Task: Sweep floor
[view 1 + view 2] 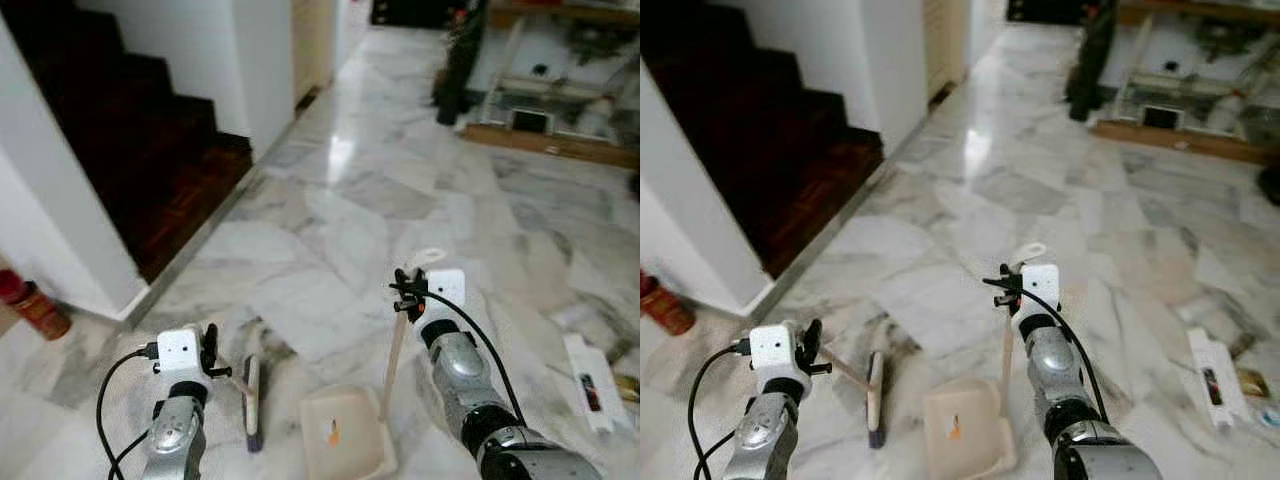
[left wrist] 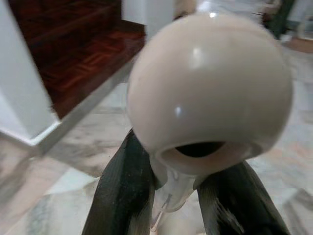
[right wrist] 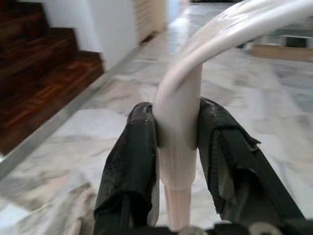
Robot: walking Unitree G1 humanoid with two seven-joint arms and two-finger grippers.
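The sweeping is set up but, as I judge it, the gathering stroke is not yet made: both implements are in hand and standing on the marble floor close in front of the robot. The left tool is pinching the neck of the brush handle just under its rounded cream knob, both black fingers pressed against it; the brush itself stands with its head on the floor, just beside the near left edge of the dustpan. The right tool is clamped on the pale upright handle of the dustpan, below its looped top, holding the pan flat on the floor. The pan holds a small orange scrap and little else that can be made out. Next move, by my reckoning: draw the brush head across the floor toward the pan's open lip while keeping the pan steady and flush, so nothing slips under. Some litter, including a white carton, lies near the right edge of the floor in view, well apart from the pan.
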